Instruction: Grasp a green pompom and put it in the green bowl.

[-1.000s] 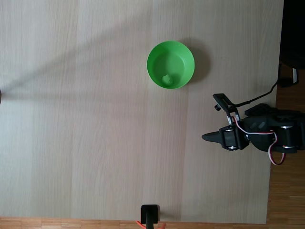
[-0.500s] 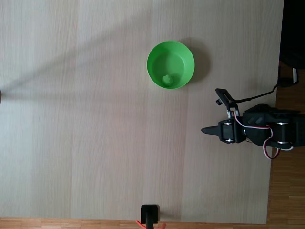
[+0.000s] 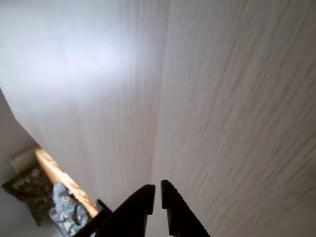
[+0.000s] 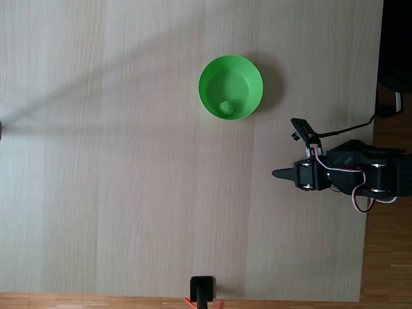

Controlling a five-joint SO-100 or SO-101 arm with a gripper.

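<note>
Pompom (image 4: pixel 224 107) is sitting inside the green bowl (image 4: pixel 251 77), low against the wall nearer the bottom of the fixed view, a paler fuzzy lump on the smooth green floor. By the look of it the drop is already done, though the ball is small and nearly the bowl's own colour there, so I am only fairly sure of its outline.

The gripper (image 4: pixel 277 174) is lying well apart from the bowl, below and to the right of it in the fixed view, tucked in close to the arm's base at the table's (image 4: pixel 129 193) right edge and pointing left. In the wrist view the gripper (image 3: pixel 157 191) is showing its two dark fingers nearly together, a thin slit between the tips and nothing in them, with bare pale wood ahead.
</note>
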